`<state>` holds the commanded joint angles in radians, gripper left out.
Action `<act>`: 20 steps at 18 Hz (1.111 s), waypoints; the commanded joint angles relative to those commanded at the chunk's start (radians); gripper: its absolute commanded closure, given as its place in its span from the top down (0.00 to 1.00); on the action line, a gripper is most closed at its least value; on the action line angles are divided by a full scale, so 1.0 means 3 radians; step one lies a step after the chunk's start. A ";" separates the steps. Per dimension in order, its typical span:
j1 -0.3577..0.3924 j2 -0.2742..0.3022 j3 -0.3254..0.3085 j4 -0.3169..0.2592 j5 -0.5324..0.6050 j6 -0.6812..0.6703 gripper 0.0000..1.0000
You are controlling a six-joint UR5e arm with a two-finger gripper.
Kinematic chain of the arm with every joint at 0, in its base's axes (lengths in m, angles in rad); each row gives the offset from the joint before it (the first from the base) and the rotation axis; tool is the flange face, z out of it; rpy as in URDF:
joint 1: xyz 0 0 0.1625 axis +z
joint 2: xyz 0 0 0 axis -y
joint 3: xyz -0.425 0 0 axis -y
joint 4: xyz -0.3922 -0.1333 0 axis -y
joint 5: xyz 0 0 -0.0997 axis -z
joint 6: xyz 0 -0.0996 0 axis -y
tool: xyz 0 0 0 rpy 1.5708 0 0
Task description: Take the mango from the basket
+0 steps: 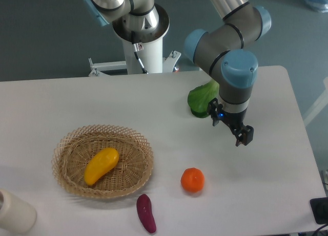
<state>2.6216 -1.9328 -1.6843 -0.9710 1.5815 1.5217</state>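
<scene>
The green vegetable [201, 99] at the far right of the table was partly hidden behind the arm's wrist [234, 87], so its full shape could not be told. The gripper [243, 136] was small and dark, and its fingers were spread. A pale cylinder [14, 211] at the near left corner was cut off by the picture's edge, as was a dark object [320, 210] at the near right edge
</scene>
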 joint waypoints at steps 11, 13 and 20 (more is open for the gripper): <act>-0.0020 0.0015 0.0005 0.0020 -0.0256 -0.0235 1.00; -0.0046 0.0020 0.0000 0.0020 -0.0296 -0.0342 1.00; -0.0368 0.0015 0.0056 0.0031 -0.0450 -0.1047 1.00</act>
<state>2.5113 -1.9282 -1.6675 -0.9618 1.4466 1.2075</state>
